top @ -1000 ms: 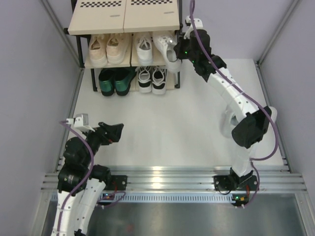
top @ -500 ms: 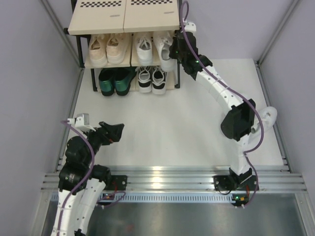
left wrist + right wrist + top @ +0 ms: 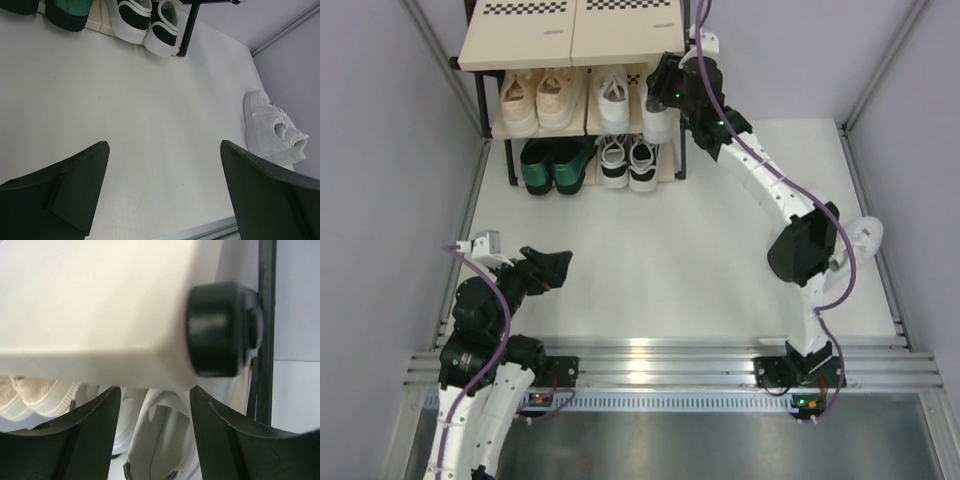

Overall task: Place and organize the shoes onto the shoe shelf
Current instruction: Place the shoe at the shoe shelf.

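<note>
Pale lilac walls enclose a white table (image 3: 650,250). At the near left, the left gripper (image 3: 556,268) hovers with its jaws spread wide and nothing between them. Against the far wall stands the shoe shelf (image 3: 570,35). Its middle tier carries the beige sneakers (image 3: 537,100), then a white sneaker (image 3: 613,98). The bottom tier holds the dark green shoes (image 3: 548,165) and the black-and-white sneakers (image 3: 627,160).

At the middle tier's right end, the right gripper (image 3: 665,88) has its jaws partly apart, astride another white shoe (image 3: 162,440) resting there. I cannot tell whether the pads touch it. Well off to the right, a loose white sneaker (image 3: 272,131) lies on the table.

The risks sit in that tight corner. The top board (image 3: 90,300) and the frame's black cap (image 3: 222,330) hang close over the fingers, so a steep retreat could knock the shelf. A finger snagging the shoe's collar could drag it off the front edge.
</note>
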Controlling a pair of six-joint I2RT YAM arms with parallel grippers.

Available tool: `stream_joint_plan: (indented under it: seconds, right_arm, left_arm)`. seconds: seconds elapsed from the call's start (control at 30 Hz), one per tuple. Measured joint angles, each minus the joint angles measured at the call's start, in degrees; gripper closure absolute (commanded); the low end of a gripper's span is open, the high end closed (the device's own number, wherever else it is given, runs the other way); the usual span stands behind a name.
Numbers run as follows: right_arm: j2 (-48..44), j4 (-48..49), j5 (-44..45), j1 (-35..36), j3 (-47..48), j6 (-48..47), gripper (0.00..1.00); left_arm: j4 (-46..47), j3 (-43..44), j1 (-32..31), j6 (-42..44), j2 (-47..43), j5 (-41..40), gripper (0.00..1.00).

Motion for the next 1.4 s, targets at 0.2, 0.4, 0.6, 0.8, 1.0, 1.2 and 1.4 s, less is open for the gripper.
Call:
stream_joint_plan:
  seconds: [0.2,0.4,0.6,0.8,1.0,1.2,1.4]
  right_arm:
    - [-5.05,-0.20,-7.28,0.00,-6.38,-5.16,0.36]
    - [-14.99,-0.94,-15.78,-0.02,-13.97,-17.62,0.19]
    - [-21.70,-2.73,-20.28,-0.61,-18.71,-29.11,0.04]
    - [-20.22,-6.32,-22.32,-1.20,-20.96,-34.56,0.03]
    - [-15.50,-8.24,-23.43,-1.31,-20.92,-37.38,0.06]
    - [-10.43,-9.44,-23.78,-1.81,-18.84,-38.53,0.13]
    - [-6.91,-9.57,-23.74,-2.45,-14.78,-38.36,0.30]
  left_arm:
    - [0.00,0.00,0.00,-0.37,-0.02,0.31,0.02]
    - [0.00,0.00,0.00,-0.50,-0.50,1.60,0.02]
    - [0.02,0.00,0.00,-1.66,-2.91,2.60,0.02]
    - [0.02,-0.48,0.00,-2.78,-4.79,3.48,0.02]
    - [0.00,-1.38,0.00,-3.37,-5.27,4.42,0.03]
    - [0.02,-1.79,0.00,-3.45,-5.73,4.57,0.03]
    - [0.00,-1.88,0.00,-3.45,-5.75,4.55,0.02]
